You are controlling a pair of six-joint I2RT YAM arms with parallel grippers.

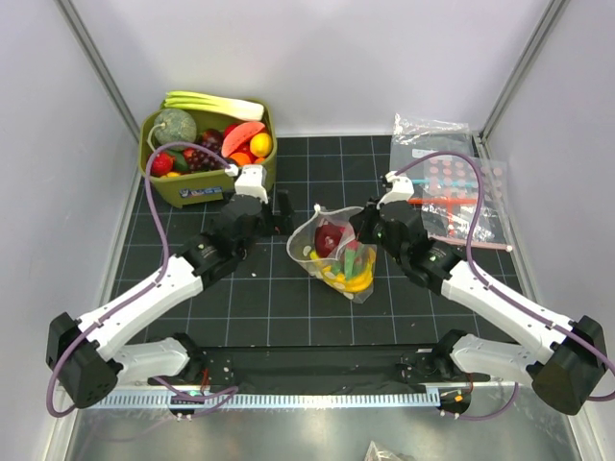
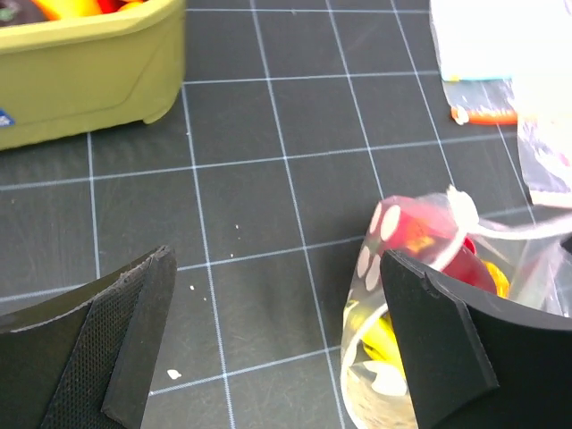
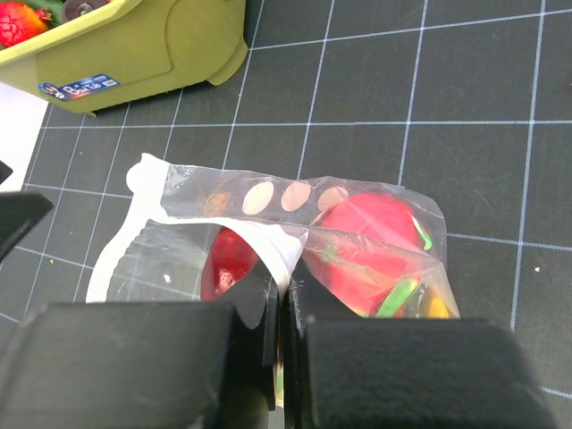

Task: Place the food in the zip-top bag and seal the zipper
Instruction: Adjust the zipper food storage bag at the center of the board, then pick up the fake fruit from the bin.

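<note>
Smack mid-table (image 1: 250,307), the zip-top bag (image 1: 336,254) sits stuffed with food (image 1: 330,240). At its 2 o'clock the right hand (image 3: 284,304) pinches the zipper (image 3: 273,248), holding the bag's mouth open. The left hand (image 1: 281,209) gapes wide and empty at 10 o'clock.

Clear floppy zip-top bag (image 1: 332,254) with cream polka dots, slumped mid-mat (image 1: 240,298), holding red, yellow and green toy food (image 1: 330,239), white zipper strip (image 3: 136,192) gaping open

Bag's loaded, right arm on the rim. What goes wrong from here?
Right fingers pinch one spot of the zipper while the bag mouth gapes; it may seal crooked.
Red fruit sits high near the mouth and might block the seal.
Open left fingers close beside the bag could knock it.
</note>
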